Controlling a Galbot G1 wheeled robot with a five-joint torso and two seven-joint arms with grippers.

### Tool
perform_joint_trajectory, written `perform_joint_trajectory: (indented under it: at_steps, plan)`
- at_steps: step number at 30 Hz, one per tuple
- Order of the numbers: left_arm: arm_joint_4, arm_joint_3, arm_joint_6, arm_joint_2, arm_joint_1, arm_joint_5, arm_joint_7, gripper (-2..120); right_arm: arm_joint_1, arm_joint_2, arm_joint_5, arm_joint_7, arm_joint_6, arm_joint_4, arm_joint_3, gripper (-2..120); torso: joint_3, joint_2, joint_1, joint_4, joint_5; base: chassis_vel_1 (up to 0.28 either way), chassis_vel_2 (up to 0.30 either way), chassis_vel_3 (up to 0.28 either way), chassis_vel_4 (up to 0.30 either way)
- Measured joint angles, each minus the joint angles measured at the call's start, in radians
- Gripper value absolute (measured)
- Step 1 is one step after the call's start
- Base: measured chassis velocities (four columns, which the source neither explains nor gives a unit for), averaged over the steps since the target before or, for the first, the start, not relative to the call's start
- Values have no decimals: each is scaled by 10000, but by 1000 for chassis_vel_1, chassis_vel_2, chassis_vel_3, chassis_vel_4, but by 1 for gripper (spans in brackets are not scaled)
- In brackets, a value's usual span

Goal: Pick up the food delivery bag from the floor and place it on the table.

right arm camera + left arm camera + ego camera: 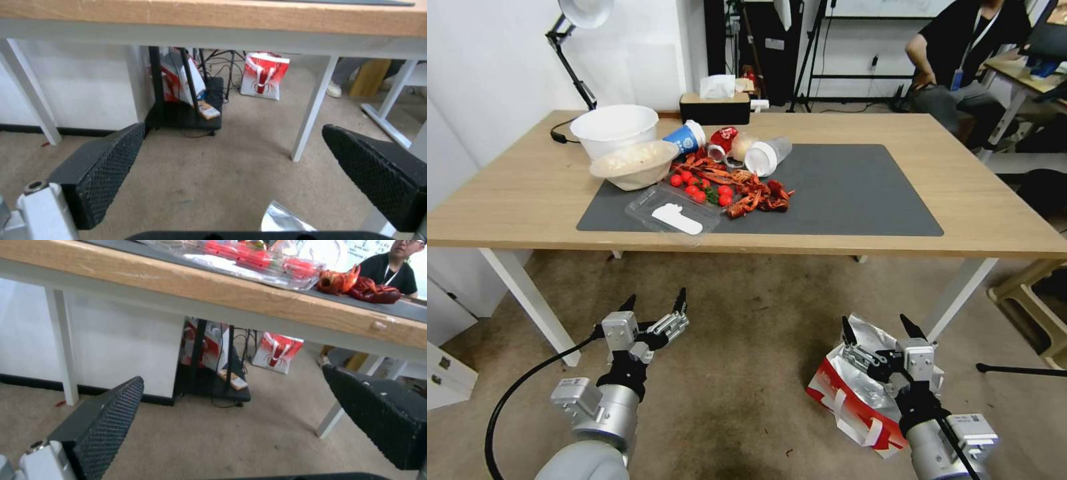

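Food delivery bag [854,393] stands upright on the carpet [747,347] by the table [527,193] leg, under right gripper [880,328], jaws wide, empty. Left gripper [654,305] wide too. Prob light, crumply paper w/ foil; grab strap handles [854,413] or rim

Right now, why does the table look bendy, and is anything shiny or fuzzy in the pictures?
Head view: the wide lens bows the table edge, and the food delivery bag foil lining glints on the floor under the open right hand. Left wrist view: the food on the table looks soft and smeared, while the open left hand looks a bit crisper.
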Motion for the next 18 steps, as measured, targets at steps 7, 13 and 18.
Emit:
perform_joint_trajectory:
  at_steps: [7,13,18]
  plan:
    - [42,-48,-223,22,53,69,38,100,7,0,-30,-8,10,-22,-8,100,-213,-346,-134,0,0,0,0,0,0]
    - [42,-68,-229,23,73,104,56,100,4,0,-42,-20,14,-22,-20,100,-343,-560,-217,-1,0,0,0,0,0]
    - [43,-71,-246,23,85,150,66,100,6,0,-42,-23,25,-24,-14,100,-483,-791,-308,0,0,0,0,0,0]
